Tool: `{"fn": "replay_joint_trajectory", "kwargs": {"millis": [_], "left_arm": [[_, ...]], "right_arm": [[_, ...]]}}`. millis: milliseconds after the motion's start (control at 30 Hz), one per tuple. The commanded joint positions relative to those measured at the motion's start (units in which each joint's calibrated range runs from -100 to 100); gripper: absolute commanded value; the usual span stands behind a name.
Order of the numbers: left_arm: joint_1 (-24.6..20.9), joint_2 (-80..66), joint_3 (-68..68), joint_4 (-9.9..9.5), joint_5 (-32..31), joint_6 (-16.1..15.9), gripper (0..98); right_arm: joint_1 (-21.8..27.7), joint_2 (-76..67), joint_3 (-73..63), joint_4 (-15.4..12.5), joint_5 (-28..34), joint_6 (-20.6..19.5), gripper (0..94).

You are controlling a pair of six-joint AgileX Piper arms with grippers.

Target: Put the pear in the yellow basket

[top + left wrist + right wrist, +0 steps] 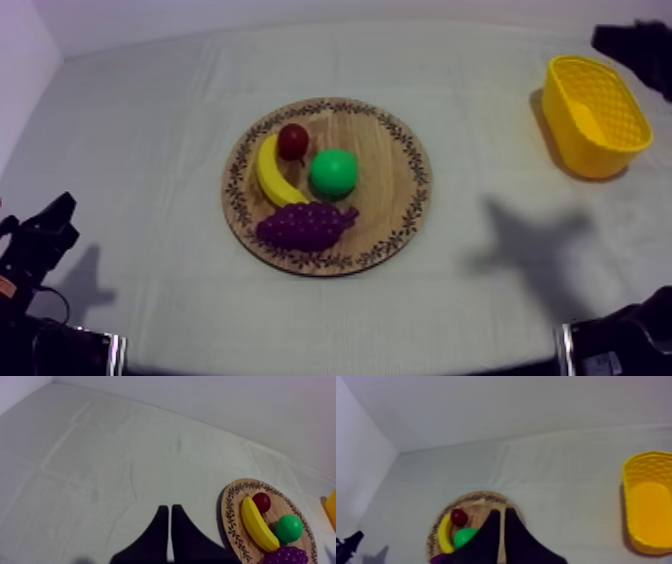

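Observation:
The green pear lies on the round wooden board at the table's middle, between a banana, a small red fruit and purple grapes. The yellow basket stands empty at the far right. My left gripper rests low at the left, well off the board; its fingers lie together as a wedge, with the pear far from them. My right gripper is shut on nothing, raised at the far right by the basket's back edge, the pear far from its fingers.
A black part of my right arm reaches in beyond the basket, and its shadow falls on the cloth between board and basket. The basket has bare cloth all round it. A wall closes off the table's back and left.

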Motion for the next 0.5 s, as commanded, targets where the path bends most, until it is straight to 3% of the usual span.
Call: {"fn": "replay_joint_trajectory", "kwargs": {"millis": [0,467], "left_arm": [[0.01,0.0,0.02,-0.02,0.01,-0.01,0.1],[0.01,0.0,0.02,-0.02,0.01,-0.01,0.1]], "right_arm": [[-3.68,12.77,-8.35,1.71,1.34,-5.71,4.6],[-9.05,36.54,-17.71,3.33,-1.61,-12.14,14.6]]}}
